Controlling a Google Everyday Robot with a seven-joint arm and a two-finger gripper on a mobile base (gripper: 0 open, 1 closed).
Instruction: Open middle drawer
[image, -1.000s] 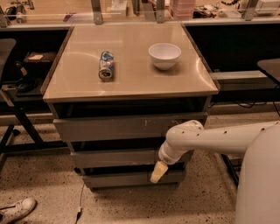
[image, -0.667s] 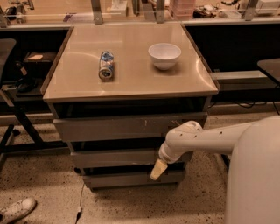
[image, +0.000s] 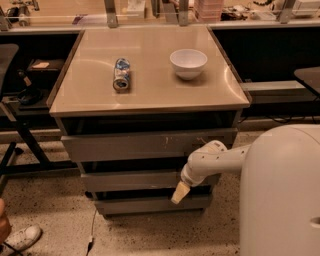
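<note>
The cabinet has three grey drawer fronts under a beige top. The top drawer (image: 145, 144) is the tallest and has pale scratch marks. The middle drawer (image: 130, 180) is a wide, shallow, plain grey front with no handle, and a dark gap shows above it. The bottom drawer (image: 145, 204) is the narrowest. My gripper (image: 180, 193) hangs from the white arm (image: 215, 161) and points down in front of the right part of the cabinet, over the lower edge of the middle drawer and the gap above the bottom drawer.
A white bowl (image: 188, 62) and a can lying on its side (image: 121, 74) rest on the cabinet top (image: 150, 95). My white body (image: 282, 195) fills the lower right. A dark stand (image: 20, 135) and a shoe (image: 20, 239) are at the left. Counters run behind.
The arm and gripper have shifted slightly left and my body has come closer. The drawers have not visibly moved.
</note>
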